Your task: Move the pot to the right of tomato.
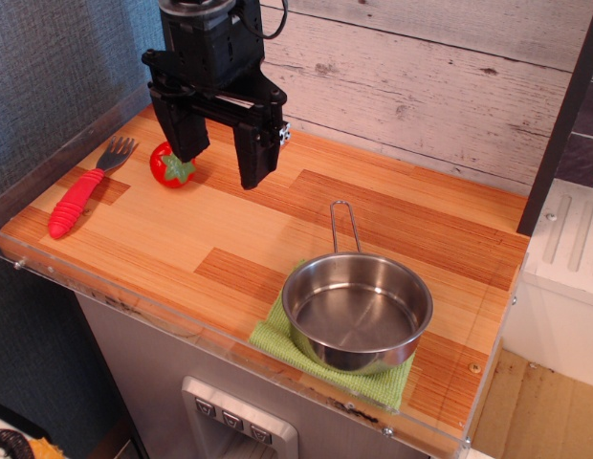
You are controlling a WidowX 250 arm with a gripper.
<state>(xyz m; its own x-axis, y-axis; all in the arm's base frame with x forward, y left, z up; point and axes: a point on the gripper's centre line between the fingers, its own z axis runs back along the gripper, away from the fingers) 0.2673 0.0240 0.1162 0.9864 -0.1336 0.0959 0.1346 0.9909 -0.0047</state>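
Observation:
The pot [357, 312] is a shiny steel saucepan standing upright on a green cloth near the table's front right, its wire-loop handle [343, 226] pointing to the back. The tomato [171, 164] is small, red, with a green leafy top, at the back left of the table. My gripper [223, 164] hangs open and empty above the table just right of the tomato, its left finger partly in front of it. The pot is well apart from the gripper, to the front right.
A red-handled grey fork [86, 188] lies left of the tomato. A green cloth [277, 340] lies under the pot. A clear plastic rim [210, 330] edges the wooden table. A wooden wall stands behind, a dark post [562, 124] at the right.

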